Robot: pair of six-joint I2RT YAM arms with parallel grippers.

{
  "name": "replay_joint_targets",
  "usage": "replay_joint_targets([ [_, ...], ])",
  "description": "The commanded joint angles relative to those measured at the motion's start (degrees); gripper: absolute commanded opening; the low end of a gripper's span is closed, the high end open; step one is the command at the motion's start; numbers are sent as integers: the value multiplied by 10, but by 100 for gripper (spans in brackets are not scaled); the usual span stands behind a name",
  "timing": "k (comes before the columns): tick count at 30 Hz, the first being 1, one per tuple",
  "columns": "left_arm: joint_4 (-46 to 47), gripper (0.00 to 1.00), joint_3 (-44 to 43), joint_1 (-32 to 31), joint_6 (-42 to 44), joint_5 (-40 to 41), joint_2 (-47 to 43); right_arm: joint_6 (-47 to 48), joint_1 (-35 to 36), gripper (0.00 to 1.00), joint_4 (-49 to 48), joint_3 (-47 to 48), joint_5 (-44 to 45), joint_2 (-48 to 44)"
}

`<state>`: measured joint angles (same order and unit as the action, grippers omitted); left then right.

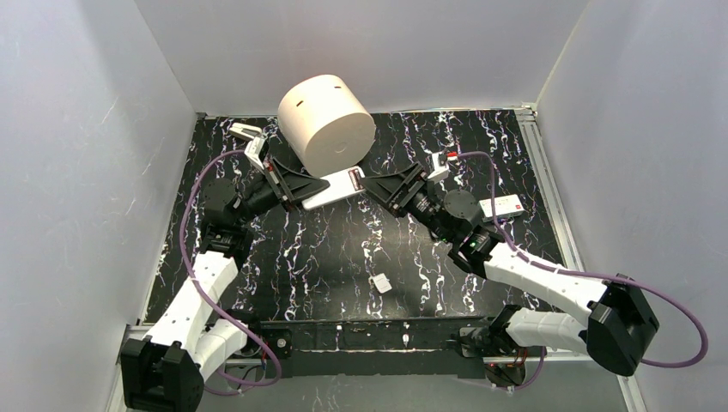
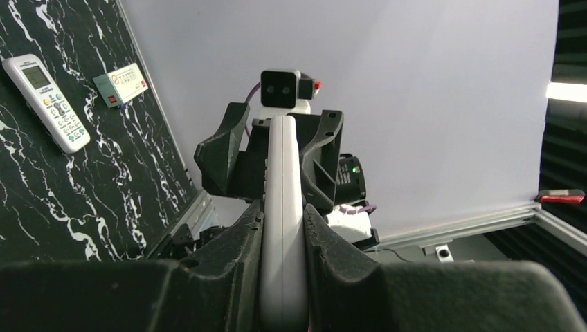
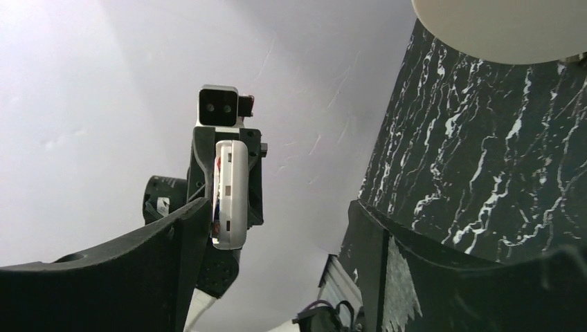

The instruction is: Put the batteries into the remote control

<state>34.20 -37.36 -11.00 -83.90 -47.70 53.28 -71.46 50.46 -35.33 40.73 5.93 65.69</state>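
Left gripper (image 2: 282,214) clamping remote (image 2: 282,159) midair, right gripper (image 3: 278,207) spread open at its end, cylinder (image 1: 326,120) beside

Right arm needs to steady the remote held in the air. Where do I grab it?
Grip the remote's free end, coming from the right along its length. The left end effector clamps the other end, and the open right end effector faces that free tip.

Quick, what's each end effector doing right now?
Left end effector: closed on the white remote.
Right end effector: open, holding nothing.
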Motion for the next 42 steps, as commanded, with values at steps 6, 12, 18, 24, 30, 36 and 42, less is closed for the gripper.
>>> replay_joint_targets([
  [6,0,0,-47,-2,78,-93,23,98,-45,81,26,29,-203,-29],
  [12,-17,0,-53,-2,102,-112,26,134,-46,69,73,50,-225,-24],
  [18,-18,0,-60,-2,124,-160,35,132,-59,71,58,47,-262,-23],
  [24,-23,0,-56,-1,139,-176,38,156,-68,63,37,54,-309,-31],
  [30,-23,0,-54,-1,145,-184,41,204,-68,50,85,70,-336,-45],
  [36,-22,0,-56,-2,145,-188,41,214,-67,33,91,74,-348,-33],
  [42,-23,0,-56,-1,140,-198,38,235,-68,18,101,82,-354,-17],
])
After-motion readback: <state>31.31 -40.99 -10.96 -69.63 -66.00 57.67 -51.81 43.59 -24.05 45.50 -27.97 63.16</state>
